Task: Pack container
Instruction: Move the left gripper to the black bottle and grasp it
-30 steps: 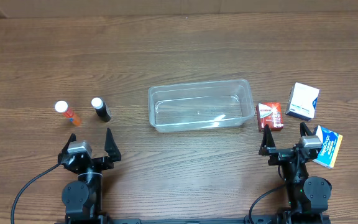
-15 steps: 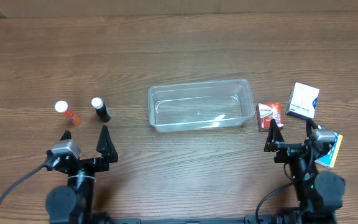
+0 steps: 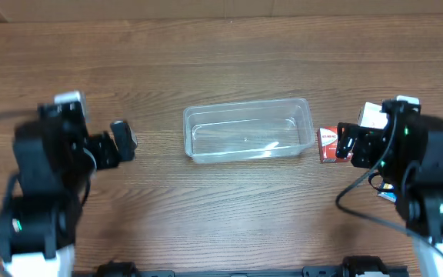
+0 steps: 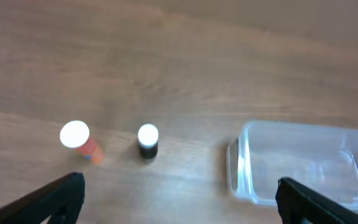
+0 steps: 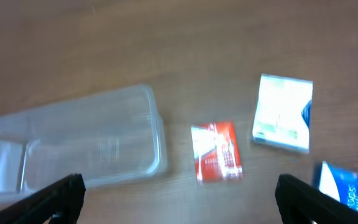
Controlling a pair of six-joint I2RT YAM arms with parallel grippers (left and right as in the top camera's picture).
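While left gripper (image 4: 180, 180) and right gripper (image 5: 179, 180) hang spread, clear plastic container (image 3: 244, 132) sits between white-capped bottles (image 4: 148, 142) and small boxes (image 5: 216, 151).

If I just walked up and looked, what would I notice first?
First you'd spot the big clear container right in the middle, with nothing inside it. To its right lie three small boxes: a red box, a white box and a blue box. To its left are a black bottle and an orange bottle, both with white caps.
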